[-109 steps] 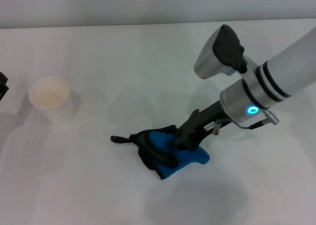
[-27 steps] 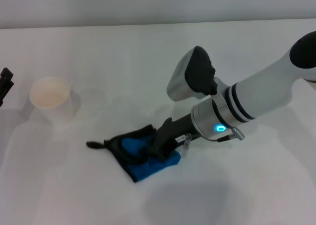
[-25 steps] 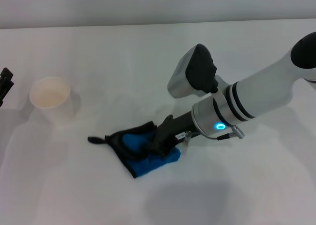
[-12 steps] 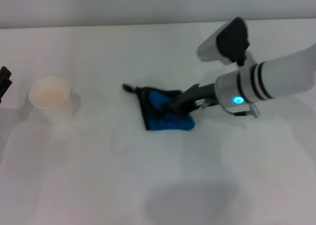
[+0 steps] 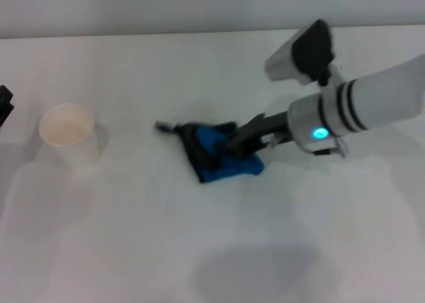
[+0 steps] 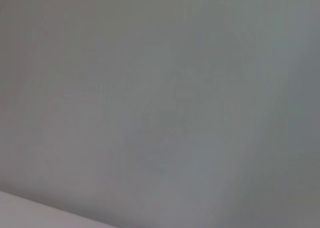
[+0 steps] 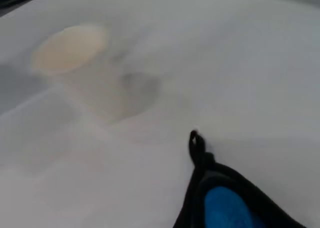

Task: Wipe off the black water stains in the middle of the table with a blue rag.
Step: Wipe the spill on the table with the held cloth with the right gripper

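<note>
- Since half a second ago the blue rag [image 5: 220, 158] has slid slightly toward the robot's left and a touch nearer the robot; over the last second it has travelled from the near middle of the table [image 5: 133, 250] to a spot farther from the robot.
- Compared with the earlier pictures, the right gripper [image 5: 234, 143] has swung with the rag, its forearm now reaching in from the right edge of the head view.
- White, smooth and flat, the table fills nearly the whole head view; a plain pale wall runs along its far edge.
- No black blotch shows on the bare surface around the rag; whether any lies beneath the cloth cannot be told.
- Right gripper's dark fingers press down onto the rag's right half; whether the jaws are spread or pinched on the cloth cannot be told.
- Crumpled, the rag lies near the middle of the table, its long axis running roughly left to right, black edging on the left side.
- Its thin loop tail [image 7: 195, 140] points toward the robot's left, at the white paper cup [image 5: 66, 131], which stands upright well apart from it.
- At the left edge of the head view, a dark bit of the left gripper [image 5: 4, 103] shows, parked; its wrist view shows only a blank grey surface.
</note>
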Robot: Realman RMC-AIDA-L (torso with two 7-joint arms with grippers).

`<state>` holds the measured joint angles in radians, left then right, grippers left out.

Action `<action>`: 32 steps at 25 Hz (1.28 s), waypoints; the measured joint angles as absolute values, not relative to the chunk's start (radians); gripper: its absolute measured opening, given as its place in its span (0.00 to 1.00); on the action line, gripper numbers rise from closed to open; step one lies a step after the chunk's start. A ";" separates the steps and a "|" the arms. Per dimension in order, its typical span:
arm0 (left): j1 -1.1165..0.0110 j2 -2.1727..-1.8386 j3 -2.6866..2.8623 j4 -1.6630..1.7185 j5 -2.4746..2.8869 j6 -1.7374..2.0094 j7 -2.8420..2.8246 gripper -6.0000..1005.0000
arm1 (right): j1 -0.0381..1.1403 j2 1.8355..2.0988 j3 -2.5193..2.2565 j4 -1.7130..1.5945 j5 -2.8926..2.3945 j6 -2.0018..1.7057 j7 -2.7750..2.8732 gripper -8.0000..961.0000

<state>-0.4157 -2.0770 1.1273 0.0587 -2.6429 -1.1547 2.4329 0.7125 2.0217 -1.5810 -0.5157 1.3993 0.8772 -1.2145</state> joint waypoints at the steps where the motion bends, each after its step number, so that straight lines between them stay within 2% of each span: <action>1: -0.416 -2.077 1.127 0.059 -2.643 -1.155 2.433 0.88 | 0.720 2.025 -1.605 -0.516 1.403 0.889 -1.216 0.11; 14: -0.420 -2.077 1.127 0.060 -2.647 -1.142 2.433 0.88 | 0.756 2.028 -1.839 -0.600 1.440 1.081 -1.210 0.13; 27: -0.420 -2.077 1.127 0.060 -2.646 -1.141 2.433 0.88 | 0.731 2.027 -1.833 -0.603 1.519 0.786 -1.173 0.15; 32: -0.420 -2.077 1.126 0.065 -2.646 -1.141 2.433 0.88 | 0.729 2.008 -1.783 -0.578 1.502 0.747 -1.154 0.16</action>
